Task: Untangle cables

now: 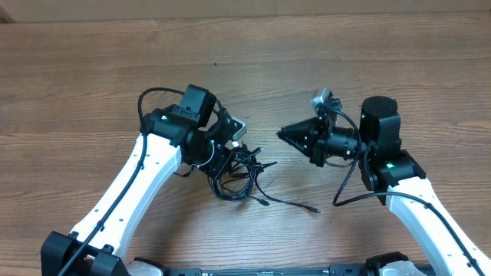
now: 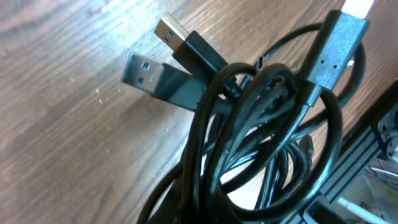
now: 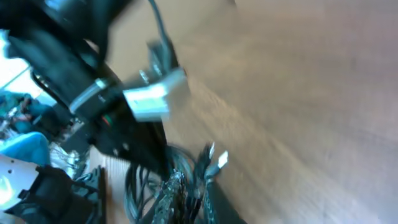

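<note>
Brown wood-grain tabletop [image 1: 92, 77] fills the scene, with a pale wall edge along the top of the overhead view. A knotted bundle of thin black cables [image 1: 242, 175] is seen held up above the middle of the tabletop, just in front of the left arm's wrist. The left fingers [image 1: 229, 153] are closed and are sunk into the upper left of the bundle, where strands appear to be pinched. In the left wrist view the looped cords [image 2: 261, 124] are shown close up, with a silver-tipped flat plug [image 2: 171, 31] and a darker plug with a blue insert [image 2: 140, 71] sticking out side by side over the wood. One loose strand [image 1: 295, 204] is trailed away to the right of the bundle. The right fingers [image 1: 282, 132] are drawn together to a point and are aimed at the bundle from the right. They stand apart from it, and nothing is held by them. The right wrist view is blurred.
</note>
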